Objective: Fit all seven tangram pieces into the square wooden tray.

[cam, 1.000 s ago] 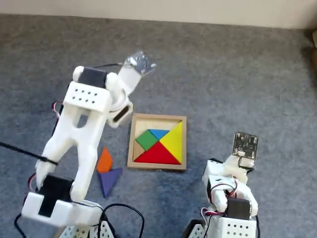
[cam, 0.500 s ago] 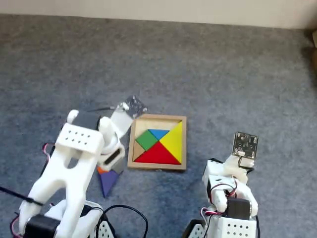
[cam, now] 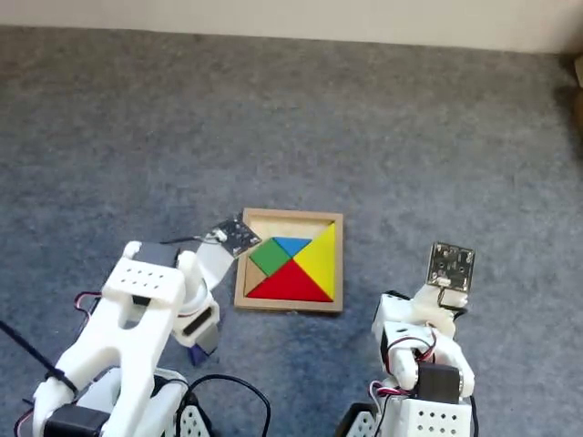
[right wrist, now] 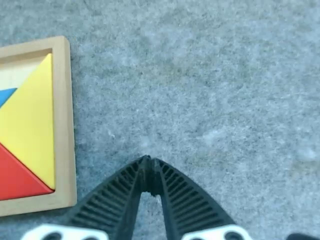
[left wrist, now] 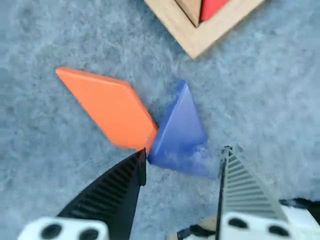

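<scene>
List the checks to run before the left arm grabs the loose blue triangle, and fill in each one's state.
1. Left gripper open: ok.
2. Loose blue triangle lined up ahead of it: ok.
3. Gripper low enough to grip: cannot tell.
4. Orange parallelogram apart from the triangle: not ok, they touch.
5. Tray has bare wood showing for more pieces: ok.
6. Right gripper shut, over carpet beside the tray: ok.

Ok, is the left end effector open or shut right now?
Open. The left end effector shows a wide gap between its jaws, near the blue triangle.
</scene>
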Controlling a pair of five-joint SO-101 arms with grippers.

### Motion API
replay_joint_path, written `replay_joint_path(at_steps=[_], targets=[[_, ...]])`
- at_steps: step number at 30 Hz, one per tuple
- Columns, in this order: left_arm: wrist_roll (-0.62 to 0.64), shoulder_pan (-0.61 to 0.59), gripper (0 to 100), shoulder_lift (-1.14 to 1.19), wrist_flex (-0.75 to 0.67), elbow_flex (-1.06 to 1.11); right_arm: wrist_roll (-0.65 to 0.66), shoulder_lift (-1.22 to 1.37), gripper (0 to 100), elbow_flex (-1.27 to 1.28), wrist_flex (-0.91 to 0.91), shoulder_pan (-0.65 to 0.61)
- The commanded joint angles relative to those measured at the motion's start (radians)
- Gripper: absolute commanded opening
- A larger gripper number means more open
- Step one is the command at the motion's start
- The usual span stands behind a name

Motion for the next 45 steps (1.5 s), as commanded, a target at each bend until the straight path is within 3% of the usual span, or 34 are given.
replay_joint_path(at_steps=[1, 8, 12, 18, 23, 34, 45], targets=[[0.000, -0.013, 24, -0.025, -0.103, 0.047, 0.003, -0.012, 0.6, 0.099, -0.019, 0.012], [0.002, -0.012, 23, -0.025, -0.163, 0.096, 0.003, -0.012, 0.6, 0.099, -0.019, 0.012], [0.002, -0.007, 17, -0.025, -0.161, 0.097, 0.003, -0.012, 0.6, 0.099, -0.019, 0.012], [0.002, 0.090, 14, -0.033, -0.141, 0.096, 0.003, -0.012, 0.6, 0.099, -0.019, 0.012], [0.002, 0.097, 14, -0.035, -0.127, 0.061, 0.003, -0.012, 0.6, 0.099, -0.019, 0.012], [-0.003, 0.104, 8, -0.036, 0.083, -0.142, 0.003, -0.012, 0.6, 0.099, -0.019, 0.012], [-0.002, 0.094, 9, -0.035, 0.169, -0.231, 0.003, -0.012, 0.6, 0.099, -0.019, 0.012]])
